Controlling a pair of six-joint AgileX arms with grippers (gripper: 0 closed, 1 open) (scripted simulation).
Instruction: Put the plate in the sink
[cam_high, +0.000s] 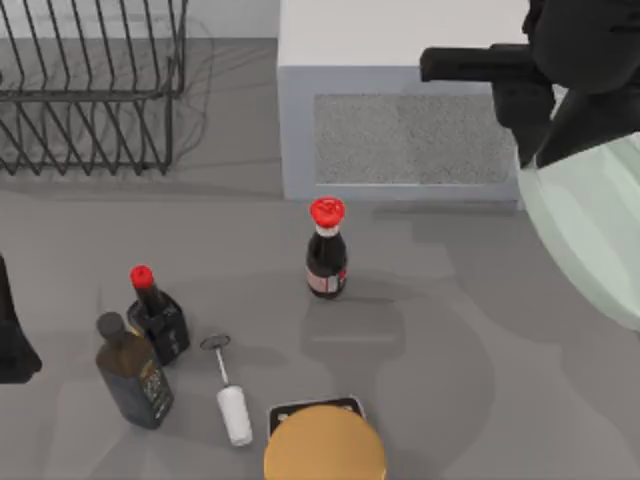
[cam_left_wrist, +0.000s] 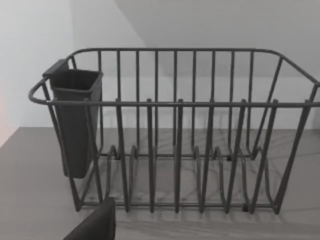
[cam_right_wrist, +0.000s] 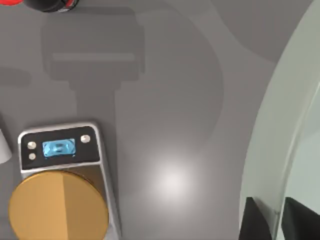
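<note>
the right gripper (cam_right_wrist: 272, 220) is gripping the plate's (cam_high: 590, 235) rim between nearly closed jaws, holding it above the counter's (cam_high: 450, 330) right side beside the white box. three bottles are standing on the counter. the left wrist view is showing the dish rack (cam_left_wrist: 175, 135) carrying a cutlery cup (cam_left_wrist: 75, 120). i cannot tell the left jaws' state.

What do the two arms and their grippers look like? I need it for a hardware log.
The right arm is matte black and blocky, with no markings or cables to see. The right gripper has flat, dark fingers. The left arm, parked at the table's left edge, is a plain black shape too.
</note>
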